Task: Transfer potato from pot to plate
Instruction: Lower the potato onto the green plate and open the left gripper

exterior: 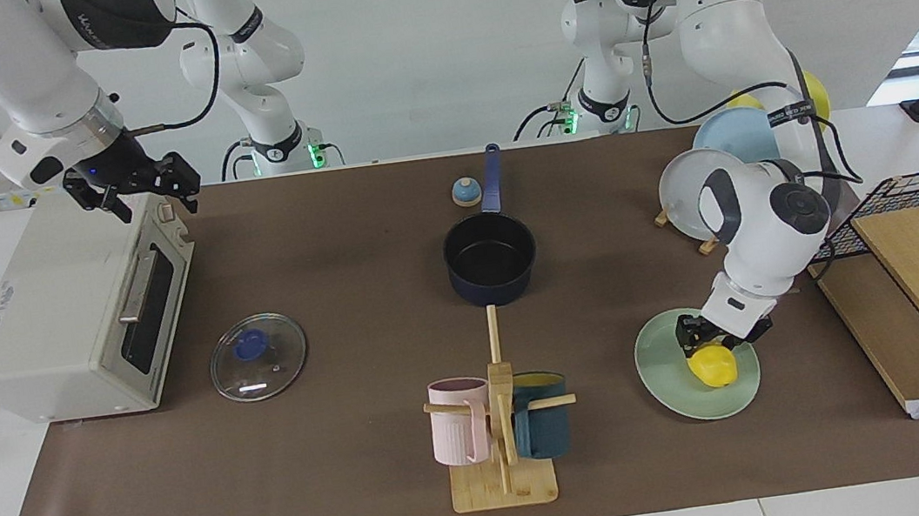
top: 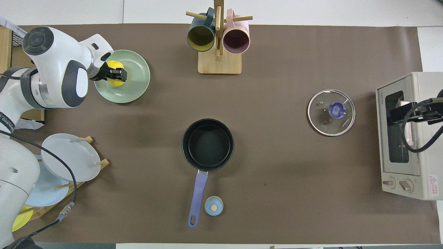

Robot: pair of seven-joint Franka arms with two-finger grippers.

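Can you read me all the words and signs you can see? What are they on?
"KONKA", I think, though it is very small: on the glass lid.
A red warning triangle sticker with text too small to read: on the toaster oven, by its knobs.
Grey lettering on the toaster oven's top: too blurred to read.
White lettering on the arms' dark bands: too small to read.
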